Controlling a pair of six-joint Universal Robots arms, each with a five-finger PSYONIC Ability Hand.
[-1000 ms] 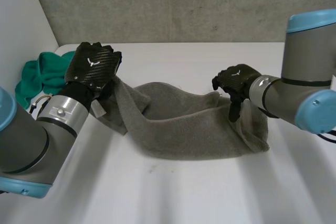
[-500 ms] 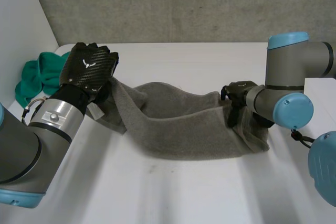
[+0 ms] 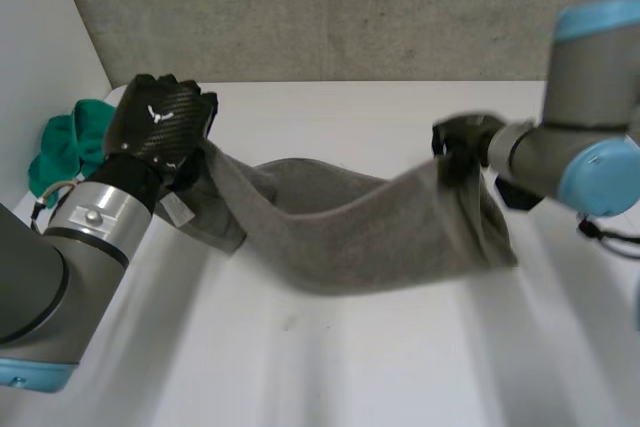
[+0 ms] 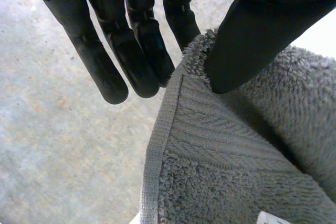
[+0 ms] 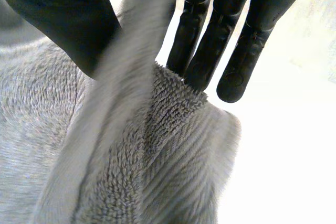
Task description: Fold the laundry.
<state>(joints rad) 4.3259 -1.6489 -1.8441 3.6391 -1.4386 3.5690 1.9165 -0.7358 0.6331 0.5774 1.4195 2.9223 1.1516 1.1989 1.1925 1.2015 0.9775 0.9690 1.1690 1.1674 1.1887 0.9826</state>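
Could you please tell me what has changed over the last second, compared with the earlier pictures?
The right robot hand has risen and drawn slightly outward, lifting its end of the grey towel higher above the table, so the towel now sags between the hands. The left robot hand has shifted a little outward. Both keep their pinch on the towel, and the green cloth has not moved.

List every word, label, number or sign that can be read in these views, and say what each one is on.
No text can be read in any view.
White mark on the back of the left hand: an emblem shape, not letters or numbers.
White tag on the grey towel, just below the left hand: too small to read any print on it.
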